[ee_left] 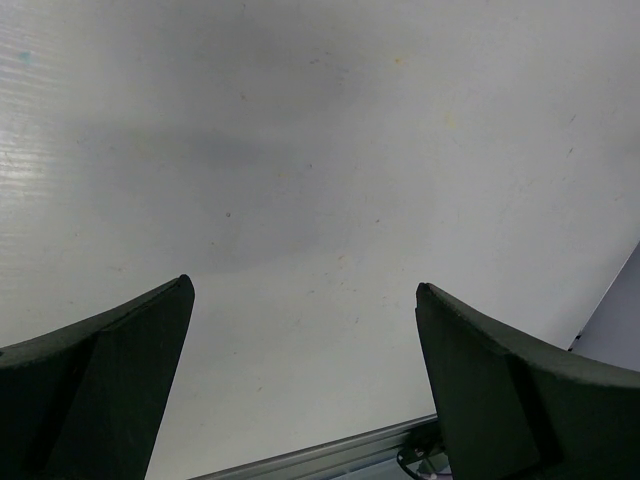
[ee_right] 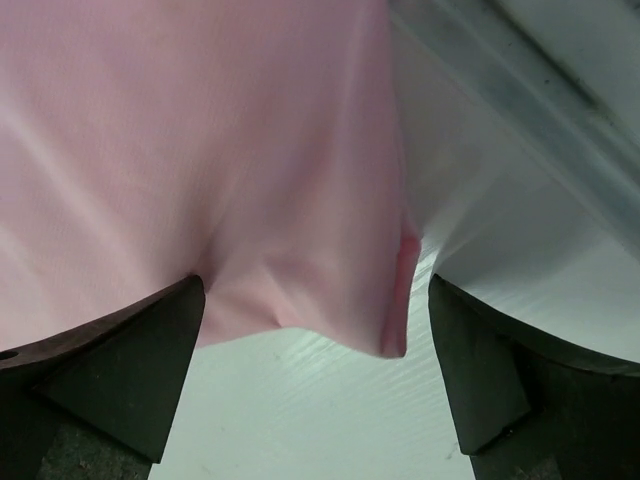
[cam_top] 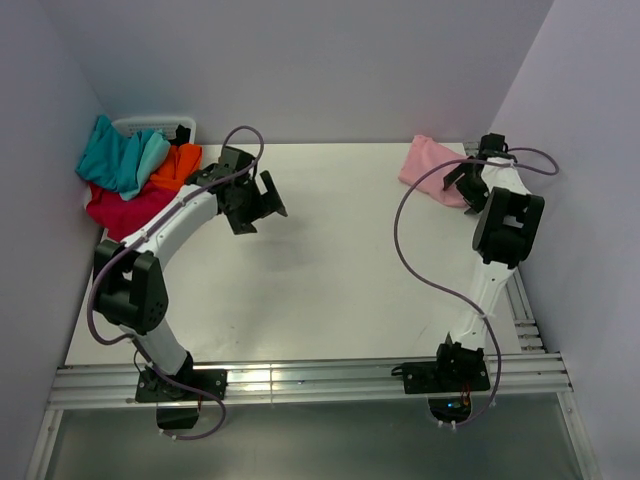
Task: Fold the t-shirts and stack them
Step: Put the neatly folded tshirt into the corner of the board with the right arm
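Four soft cotton short-sleeved t-shirts sit in two places in the overhead view. The light pink t-shirt [cam_top: 432, 168] lies folded at the upper right of the white table [cam_top: 330, 280]. The teal t-shirt [cam_top: 118, 155], orange t-shirt [cam_top: 178, 165] and crimson red t-shirt [cam_top: 125, 208] are heaped at the upper left against a white-rimmed bin [cam_top: 160, 123]. The right gripper [cam_top: 462, 185] hangs at the pink shirt's near edge, while the left gripper [cam_top: 262, 200] hovers over bare table just beside the heap. The pink shirt appears to be the one being worked on, though whether its fold is finished cannot be told. The next move likely calls for a clean pinch on one layer of the heap, a job the left arm is better placed for.

From the left wrist, the dark fingers [ee_left: 500, 385] stand fully apart over bare tabletop, holding and touching nothing.

From the right wrist, the fingers [ee_right: 120, 375] are likewise spread wide and released. The pink shirt's rumpled hem lies on the table between them and reaches the finger at the frame's lower left, but is not clamped.
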Available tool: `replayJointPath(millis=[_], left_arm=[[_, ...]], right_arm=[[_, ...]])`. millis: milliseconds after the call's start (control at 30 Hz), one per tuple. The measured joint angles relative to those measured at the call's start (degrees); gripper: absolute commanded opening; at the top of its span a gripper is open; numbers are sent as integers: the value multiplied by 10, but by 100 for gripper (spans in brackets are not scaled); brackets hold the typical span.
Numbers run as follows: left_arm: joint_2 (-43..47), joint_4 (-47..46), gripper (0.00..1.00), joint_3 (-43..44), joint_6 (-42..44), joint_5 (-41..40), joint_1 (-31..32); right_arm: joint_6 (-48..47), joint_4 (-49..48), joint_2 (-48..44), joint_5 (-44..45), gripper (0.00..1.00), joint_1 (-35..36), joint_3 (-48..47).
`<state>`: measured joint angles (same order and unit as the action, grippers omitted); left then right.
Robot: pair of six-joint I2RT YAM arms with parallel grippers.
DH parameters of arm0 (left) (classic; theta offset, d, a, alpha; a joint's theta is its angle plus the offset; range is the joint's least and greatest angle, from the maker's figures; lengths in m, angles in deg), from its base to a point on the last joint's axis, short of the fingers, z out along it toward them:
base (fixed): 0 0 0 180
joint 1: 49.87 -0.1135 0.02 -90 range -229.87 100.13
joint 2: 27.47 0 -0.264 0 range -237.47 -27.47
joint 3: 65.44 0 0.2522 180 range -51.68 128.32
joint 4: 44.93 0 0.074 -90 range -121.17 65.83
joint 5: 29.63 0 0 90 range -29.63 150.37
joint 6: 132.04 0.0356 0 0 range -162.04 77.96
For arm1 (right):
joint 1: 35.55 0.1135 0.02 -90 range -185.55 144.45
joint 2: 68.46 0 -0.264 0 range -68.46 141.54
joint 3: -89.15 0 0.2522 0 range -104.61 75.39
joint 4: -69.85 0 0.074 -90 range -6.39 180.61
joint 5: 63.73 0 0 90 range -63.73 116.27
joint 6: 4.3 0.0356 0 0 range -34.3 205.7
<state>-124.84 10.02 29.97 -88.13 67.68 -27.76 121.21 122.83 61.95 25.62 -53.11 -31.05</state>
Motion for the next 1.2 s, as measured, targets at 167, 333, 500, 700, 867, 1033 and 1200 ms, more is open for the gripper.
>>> replayJointPath(millis=[167, 333, 500, 700, 867, 1033, 1200], left_arm=[[-1, -3, 99, 0, 2, 2, 6], [-1, -2, 99, 10, 15, 1, 6], [-1, -12, 100, 32, 39, -7, 6], [18, -33, 100, 33, 65, -42, 6], [80, -74, 99, 0, 69, -66, 6], [97, -103, 99, -6, 70, -73, 6], [82, -105, 100, -5, 76, -75, 6]], right_arm=[[-6, 26, -22, -17, 100, 13, 0], [-16, 63, -120, -19, 100, 35, 0], [-49, 77, -281, 4, 100, 90, 22], [-81, 75, -502, 59, 100, 192, 184], [-95, 95, -612, 94, 100, 218, 291], [-104, 98, -617, 143, 100, 234, 296], [-108, 98, -595, 167, 100, 245, 295]])
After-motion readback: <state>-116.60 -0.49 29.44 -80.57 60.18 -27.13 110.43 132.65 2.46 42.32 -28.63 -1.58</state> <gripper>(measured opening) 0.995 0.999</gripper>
